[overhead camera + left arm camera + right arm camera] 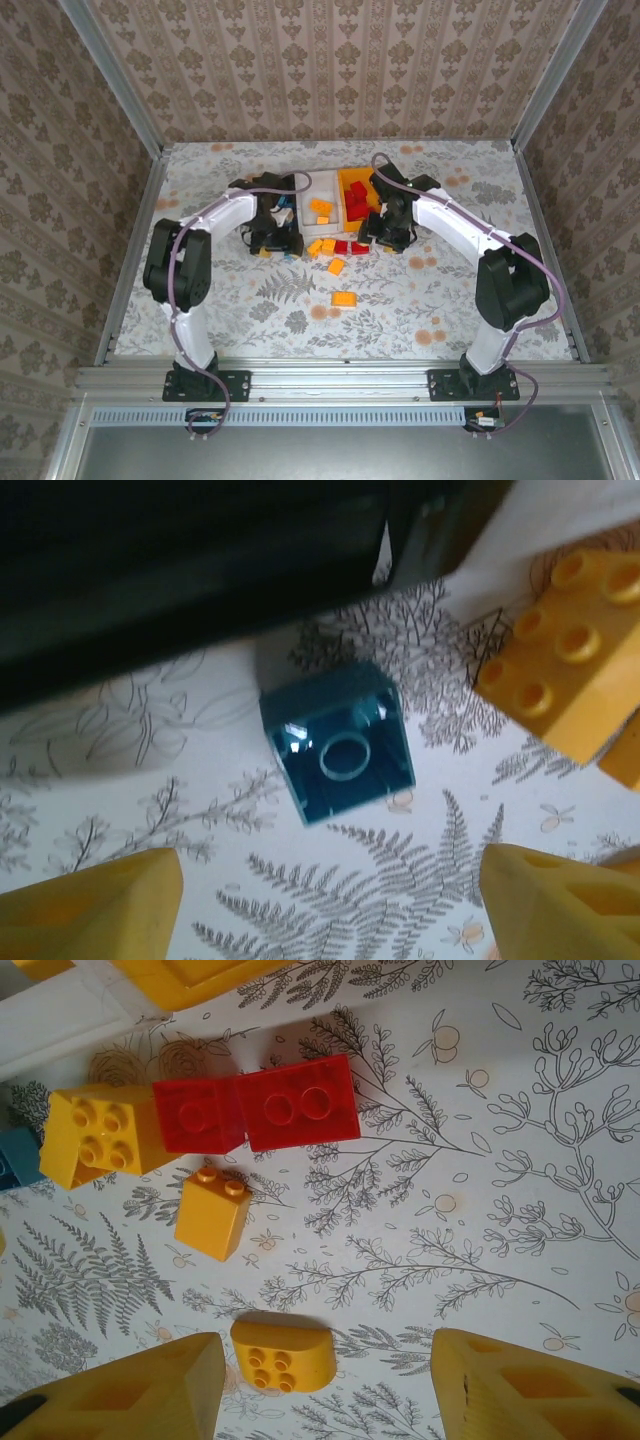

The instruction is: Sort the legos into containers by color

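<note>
So, left pincer [330, 870]: spread wide and empty, hanging low over the fern-patterned surface [130, 780].
Blue brick: a small blue plastic lego brick [338, 742] lies hollow side up on the surface. It sits ahead of the gap between the yellow fingers [95, 905] and just beside a dark wall [180, 560], seemingly the black bin's. Nothing touches it.
Step in hand: by my reading, fetching this blue brick.
Doing it well: bring the gap forward until the brick sits squarely between the fingers. Turn the wrist so the pads meet two flat, opposite sides, since the brick lies skewed. Keep off the dark wall, come down fully, then close.
Neighbour: an orange studded plastic brick [565, 665] lies to the right, apart from the blue one, and should stay out of the closing gap.
Bins: the white plastic bin [325, 178] holds orange bricks, and the orange-yellow plastic bin [345, 175] beside it holds red ones.
Loose pile: two red plastic bricks [297, 1103] touch side by side, with orange ones just left of them.
Right pincer [328, 1345]: spread and empty, over a round-topped orange brick [283, 1355].
</note>
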